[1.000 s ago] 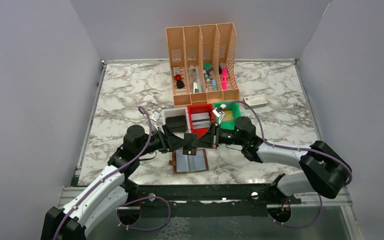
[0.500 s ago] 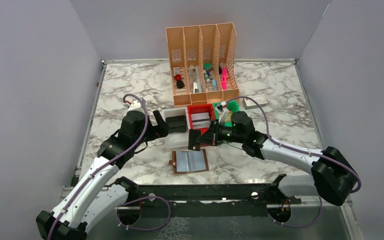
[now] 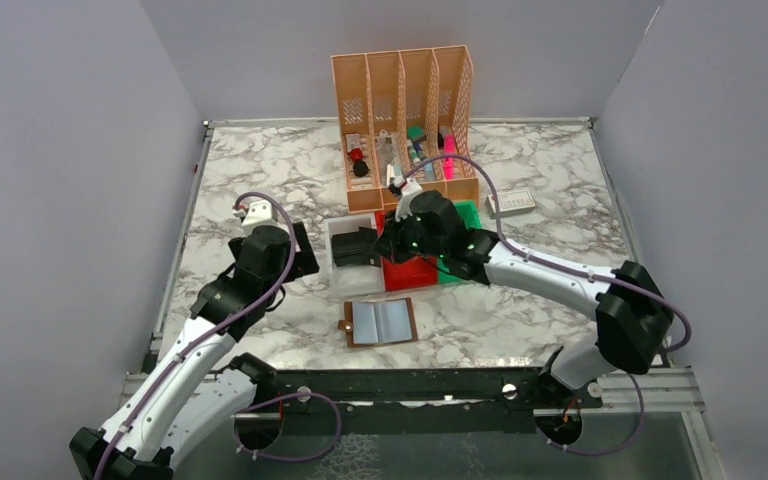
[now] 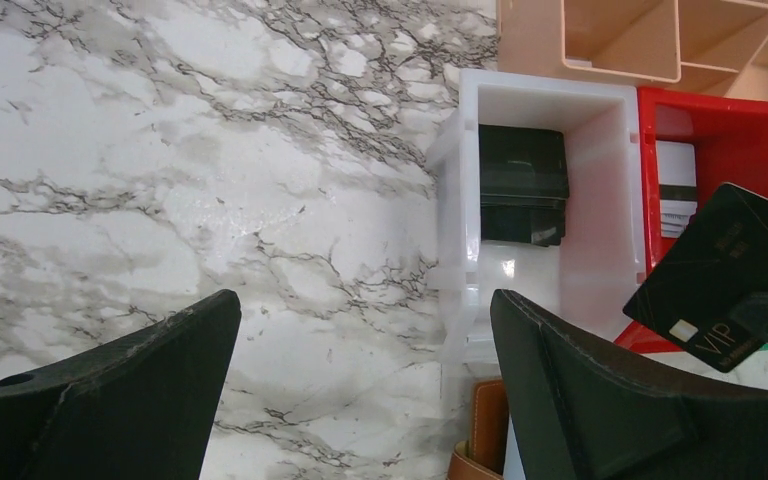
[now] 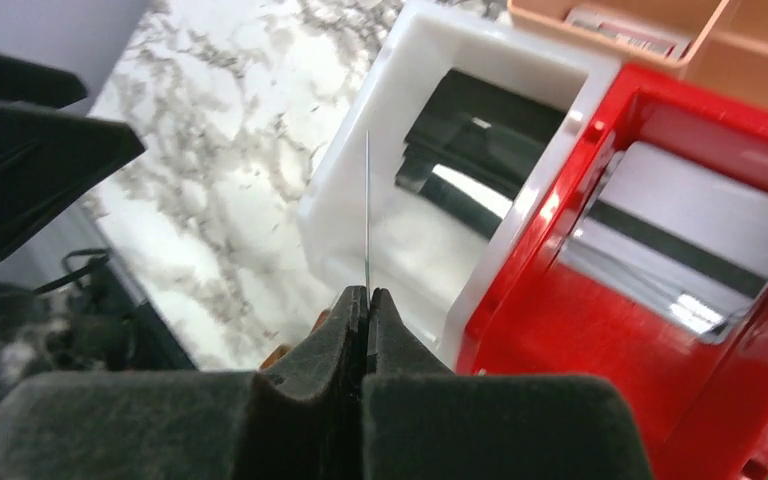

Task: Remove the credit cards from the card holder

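The right jaws pinch one black card (image 4: 725, 275) just over the white bin, so I think they drop it next, while the left jaws gape empty and the card holder (image 3: 381, 322) lies open on the desk (image 3: 260, 180); only the left wrist view shows the card's face.
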Tool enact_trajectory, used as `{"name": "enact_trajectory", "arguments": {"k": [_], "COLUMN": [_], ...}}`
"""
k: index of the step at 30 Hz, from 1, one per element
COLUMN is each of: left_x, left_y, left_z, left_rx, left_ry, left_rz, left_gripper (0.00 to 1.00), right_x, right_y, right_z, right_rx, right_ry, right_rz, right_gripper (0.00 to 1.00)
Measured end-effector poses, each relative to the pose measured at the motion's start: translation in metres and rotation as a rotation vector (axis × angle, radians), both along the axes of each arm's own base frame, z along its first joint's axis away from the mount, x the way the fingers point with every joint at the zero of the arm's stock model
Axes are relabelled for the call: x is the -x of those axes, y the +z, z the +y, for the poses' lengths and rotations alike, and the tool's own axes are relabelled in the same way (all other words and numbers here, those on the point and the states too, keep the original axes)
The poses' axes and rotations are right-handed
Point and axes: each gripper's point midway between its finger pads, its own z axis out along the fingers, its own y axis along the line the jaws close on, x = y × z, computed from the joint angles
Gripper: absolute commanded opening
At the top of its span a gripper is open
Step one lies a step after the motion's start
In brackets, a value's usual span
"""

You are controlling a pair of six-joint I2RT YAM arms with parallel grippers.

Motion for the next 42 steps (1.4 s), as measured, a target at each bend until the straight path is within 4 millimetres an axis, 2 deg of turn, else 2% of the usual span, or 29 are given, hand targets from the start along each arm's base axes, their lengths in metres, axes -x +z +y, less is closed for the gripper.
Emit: {"name": "enact_trajectory", "arguments": {"k": [6, 11, 17, 25, 32, 37, 42], "left_x": [0.001, 0.002, 0.002, 0.002, 0.001, 0.001, 0.0], "left_y": [0.012, 0.017, 0.017, 0.017, 0.017, 0.017, 0.017], "left_z": [0.008, 0.011, 0.012, 0.013, 0.016, 0.018, 0.02], "left_rx": [0.006, 0.012, 0.011, 0.011, 0.01, 0.009, 0.008], "left_ry": [0.03, 0.043, 0.047, 0.05, 0.062, 0.07, 0.08], "left_rz": [-0.052, -0.075, -0.077, -0.077, -0.077, -0.076, -0.076], "left_gripper": [0.99, 0.99, 0.99, 0.99, 0.99, 0.99, 0.99], "right_x": [-0.019, -0.032, -0.052, -0.075, -0.084, -0.084, -0.079], "right_y": [-0.002, -0.018, -0.038, -0.054, -0.076, -0.082, -0.087], "right_z": [0.024, 0.041, 0.041, 0.039, 0.04, 0.044, 0.05], "right_rx": [0.17, 0.33, 0.505, 0.679, 0.779, 0.813, 0.802], "right_ry": [-0.026, -0.032, -0.05, -0.022, 0.039, 0.084, 0.15], "right_rz": [-0.157, -0.271, -0.379, -0.492, -0.551, -0.583, -0.582], "right_gripper": [0.01, 0.01, 0.01, 0.03, 0.09, 0.17, 0.2]}}
